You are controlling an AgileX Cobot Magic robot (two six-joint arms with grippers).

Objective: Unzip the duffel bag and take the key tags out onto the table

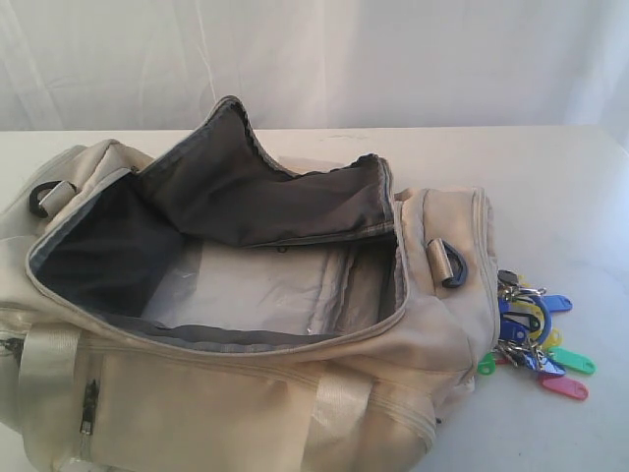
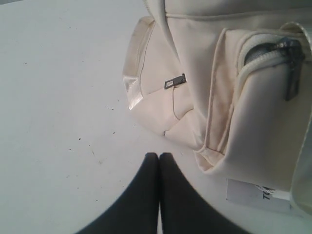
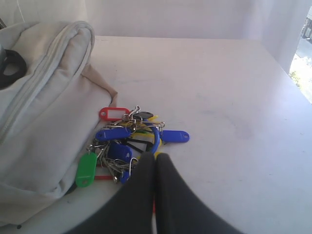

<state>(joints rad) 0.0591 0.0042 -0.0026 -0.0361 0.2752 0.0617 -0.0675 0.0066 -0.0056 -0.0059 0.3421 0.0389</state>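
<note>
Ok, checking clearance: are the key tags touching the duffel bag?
Touching. The right wrist view shows the key tags lying against the duffel bag.

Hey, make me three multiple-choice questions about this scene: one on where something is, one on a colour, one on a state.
1. Where do the key tags lie relative to the duffel bag?
A) inside it
B) on the table beside it
C) on top of it

2. What colour is the bag's lining?
A) red
B) dark grey
C) cream

3. The bag's main opening is:
A) zipped shut
B) taped over
C) unzipped and gaping

Answers:
1 B, they rest on the white top by the bag's end.
2 B, grey fabric shows inside the opening.
3 C, the inside is plainly visible.
</note>
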